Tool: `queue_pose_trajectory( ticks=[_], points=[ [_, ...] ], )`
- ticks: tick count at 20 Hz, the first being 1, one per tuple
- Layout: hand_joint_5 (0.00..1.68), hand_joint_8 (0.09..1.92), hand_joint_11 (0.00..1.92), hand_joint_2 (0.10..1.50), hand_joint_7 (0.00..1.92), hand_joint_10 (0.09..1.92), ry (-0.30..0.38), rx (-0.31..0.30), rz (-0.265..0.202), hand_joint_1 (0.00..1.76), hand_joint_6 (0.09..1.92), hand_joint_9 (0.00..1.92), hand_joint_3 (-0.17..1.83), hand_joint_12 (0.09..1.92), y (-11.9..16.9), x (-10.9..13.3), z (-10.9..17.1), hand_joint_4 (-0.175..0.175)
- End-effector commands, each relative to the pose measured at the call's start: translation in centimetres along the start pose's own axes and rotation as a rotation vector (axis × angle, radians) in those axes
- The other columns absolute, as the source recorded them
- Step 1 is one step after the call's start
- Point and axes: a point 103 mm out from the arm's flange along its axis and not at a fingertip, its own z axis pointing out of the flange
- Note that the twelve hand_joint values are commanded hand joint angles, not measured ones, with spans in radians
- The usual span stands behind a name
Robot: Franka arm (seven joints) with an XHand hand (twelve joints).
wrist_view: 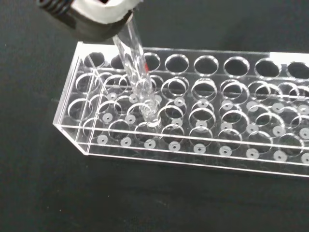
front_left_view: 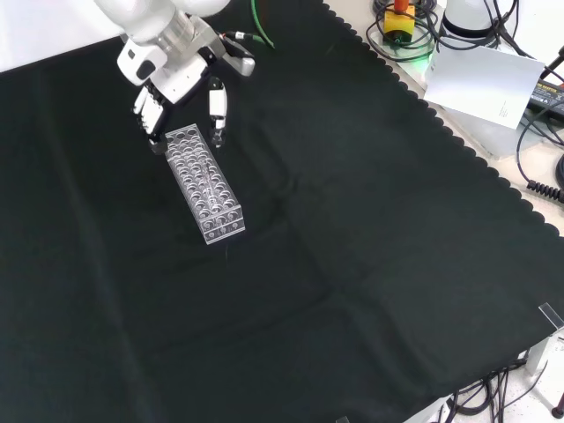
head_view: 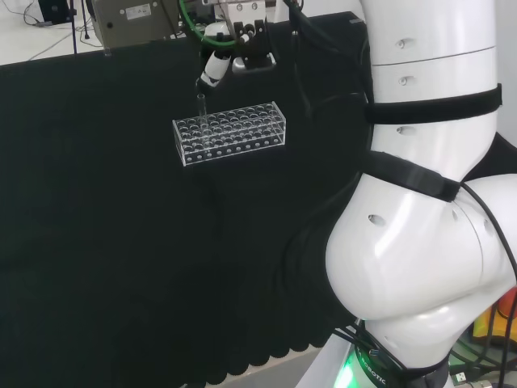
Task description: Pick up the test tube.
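Test tube (wrist_view: 137, 72) is standing tilted in the clear rack (wrist_view: 193, 145), not pinched by the robot hand (front_left_view: 176, 79).

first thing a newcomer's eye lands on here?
Likely the clear plastic test tube rack with its rows of round holes, alone on the black cloth, left of centre in the front view. Next, the black and white hand above the rack's far end in that view, its fingers open near a thin clear glass test tube whose lower end, in the wrist view, sits down among the rack's holes.
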Motion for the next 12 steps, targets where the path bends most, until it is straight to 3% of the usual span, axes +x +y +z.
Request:
queue_pose_trajectory(
  ticks=[1, 12],
  points=[
    [0.32, 0.95, 0.3, 0.76, 0.53, 0.91, 0.0, 0.028, -0.02, 0.92, 0.85, 0.52, 0.63, 1.5, 0.9, 1.2, 1.8, -0.147],
    [0.43, 0.93, 0.31, 0.75, 0.71, 0.89, -0.017, 0.078, -0.024, 0.96, 0.93, 0.59, 0.66, 1.5, 2.1, 2.0, 4.0, -0.152]
  ],
)
